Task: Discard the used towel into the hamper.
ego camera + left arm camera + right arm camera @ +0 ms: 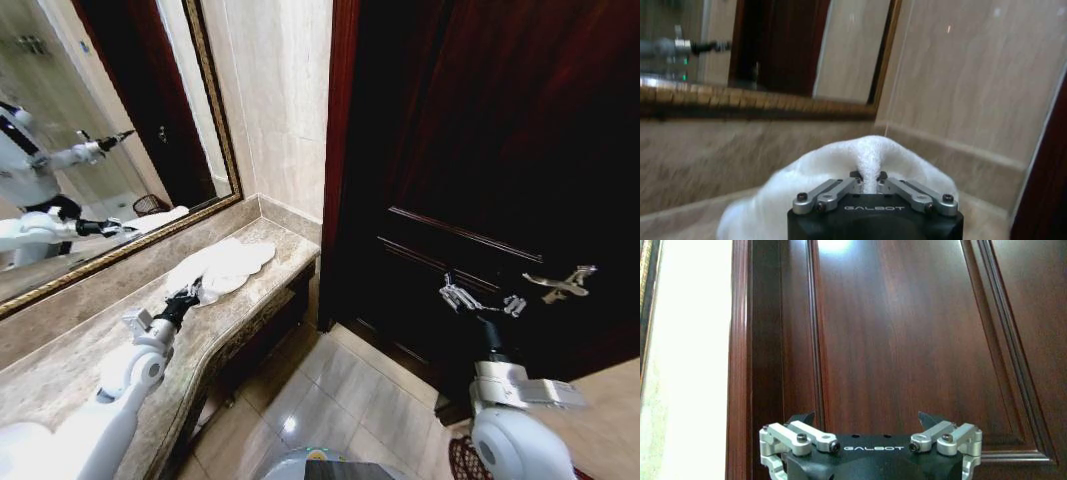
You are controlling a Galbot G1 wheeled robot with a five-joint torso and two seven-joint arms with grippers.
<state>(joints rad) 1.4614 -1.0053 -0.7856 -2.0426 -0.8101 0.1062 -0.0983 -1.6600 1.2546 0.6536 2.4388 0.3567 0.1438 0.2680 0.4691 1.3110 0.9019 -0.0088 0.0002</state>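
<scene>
A white towel (228, 266) lies crumpled on the marble counter (60, 370), near its far end by the wall. My left gripper (190, 296) is at the towel's near edge. In the left wrist view that gripper (869, 179) is shut on a raised fold of the towel (863, 152), which bulges up around the fingers. My right gripper (482, 300) hangs open in the air in front of the dark wooden door, and its open fingers (867, 417) hold nothing. A piece of the reddish-brown wire hamper (462, 460) shows on the floor beside my right arm.
A gold-framed mirror (90, 150) runs along the wall behind the counter. The dark door (480, 130) with a metal lever handle (560, 283) stands to the right. Tiled floor (340, 390) lies between counter and door.
</scene>
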